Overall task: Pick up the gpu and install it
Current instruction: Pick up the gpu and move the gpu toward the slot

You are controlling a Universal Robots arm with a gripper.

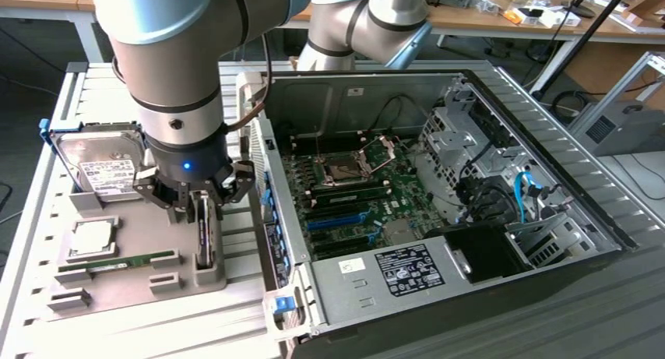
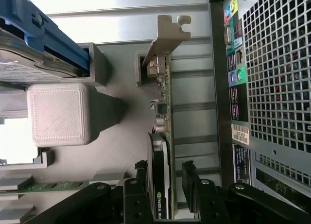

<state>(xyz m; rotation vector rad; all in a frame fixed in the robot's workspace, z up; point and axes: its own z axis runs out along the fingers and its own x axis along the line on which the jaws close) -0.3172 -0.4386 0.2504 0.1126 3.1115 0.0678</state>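
Grey fixture tray [image 1: 124, 285] on the tabletop holds the gpu [image 1: 205, 236] on edge, long axis running near to far. The pincer [image 1: 198, 197] sits directly above it, released, jaws straddling its flat faces. The open computer case [image 1: 416, 269] lies to the exterior view's right.

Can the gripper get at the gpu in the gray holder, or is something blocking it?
Probably yes. The open gripper sits right over the gpu, a finger on each side of the card standing on edge in the gray holder. Nothing lies between them; the computer case beside it stands apart.
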